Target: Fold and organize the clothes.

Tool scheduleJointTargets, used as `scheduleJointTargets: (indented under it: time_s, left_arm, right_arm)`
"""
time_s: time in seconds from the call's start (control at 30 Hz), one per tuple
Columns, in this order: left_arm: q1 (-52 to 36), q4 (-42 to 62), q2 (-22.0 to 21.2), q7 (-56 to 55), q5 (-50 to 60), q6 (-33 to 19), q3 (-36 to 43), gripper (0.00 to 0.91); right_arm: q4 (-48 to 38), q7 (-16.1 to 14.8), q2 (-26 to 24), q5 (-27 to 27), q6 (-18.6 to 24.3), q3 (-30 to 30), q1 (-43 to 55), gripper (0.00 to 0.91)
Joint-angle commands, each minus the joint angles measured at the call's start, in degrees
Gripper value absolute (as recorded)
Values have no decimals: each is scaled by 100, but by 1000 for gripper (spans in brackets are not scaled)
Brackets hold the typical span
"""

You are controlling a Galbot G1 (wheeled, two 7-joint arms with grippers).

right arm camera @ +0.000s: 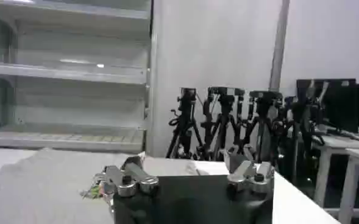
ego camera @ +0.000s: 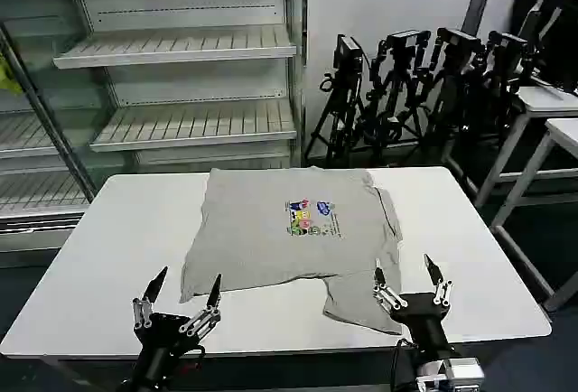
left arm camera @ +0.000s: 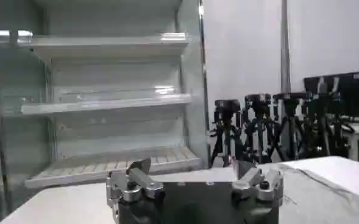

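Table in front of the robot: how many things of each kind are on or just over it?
Grey T-shirt, spread flat on the white table: 1
Robot tools, both open at the near edge: 2, left tool and right tool
Total: 3

There is one T-shirt [ego camera: 293, 234]. It lies on one white desk [ego camera: 117, 229]. There are two grippers, the left gripper [ego camera: 185, 291] and the right gripper [ego camera: 407, 276]. Behind the desk stands one rack [ego camera: 172, 76] with shelves, and a bunch of black tripods [ego camera: 406, 85].
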Motion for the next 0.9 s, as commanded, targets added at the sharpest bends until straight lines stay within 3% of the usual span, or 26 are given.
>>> scheduleJointTargets:
  time_s: [0.03,0.3,0.9]
  left_arm:
    - [-329,253,117,-139,-305,416,-84,907]
    - [-880,790,222,-222,-679,1046,-44,907]
    - [-1723,1845,498,-555,-1732,1889,-87,907]
  right_arm:
    - [-190,-80,138,-22,-376,-63,209,907]
    - [-603,80,139,163,-1039,-133,353,907]
    - [-837,249,104,231,-1114,-171,41,907]
